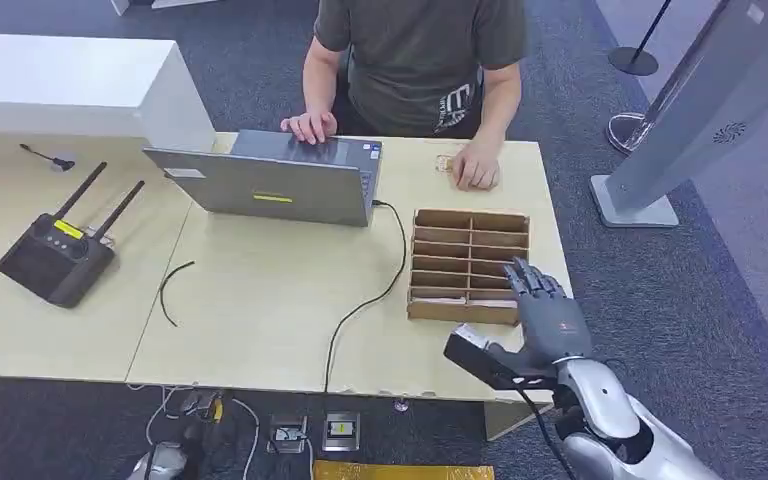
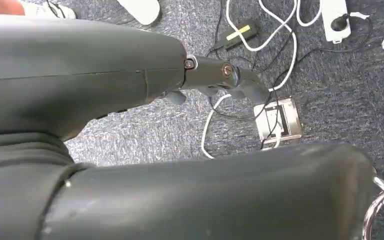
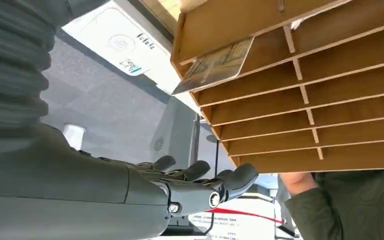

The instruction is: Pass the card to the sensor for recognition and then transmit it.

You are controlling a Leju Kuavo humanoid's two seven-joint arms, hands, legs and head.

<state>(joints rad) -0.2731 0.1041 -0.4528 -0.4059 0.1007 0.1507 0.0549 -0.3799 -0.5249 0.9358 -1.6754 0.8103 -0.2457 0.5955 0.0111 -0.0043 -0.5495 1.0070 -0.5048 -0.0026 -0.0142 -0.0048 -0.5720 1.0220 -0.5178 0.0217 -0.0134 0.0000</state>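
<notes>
A thin, flat rectangular card (image 3: 215, 65) with a pale printed face is being seen poking out of a slot at one end of the wooden organizer (image 1: 469, 265). The organizer is made of smooth brown plywood, divided into two columns of narrow compartments, and is resting on the light wooden desk (image 1: 260, 300). Just beside the organizer, the right robot hand (image 1: 545, 305) is being held released, its dark fingers spread, grasping nothing. The left robot hand (image 2: 220, 80) is being seen above grey carpet; its state cannot be told.

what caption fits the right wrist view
Open right robot hand beside the wooden slotted rack, a card sticking out.
</notes>
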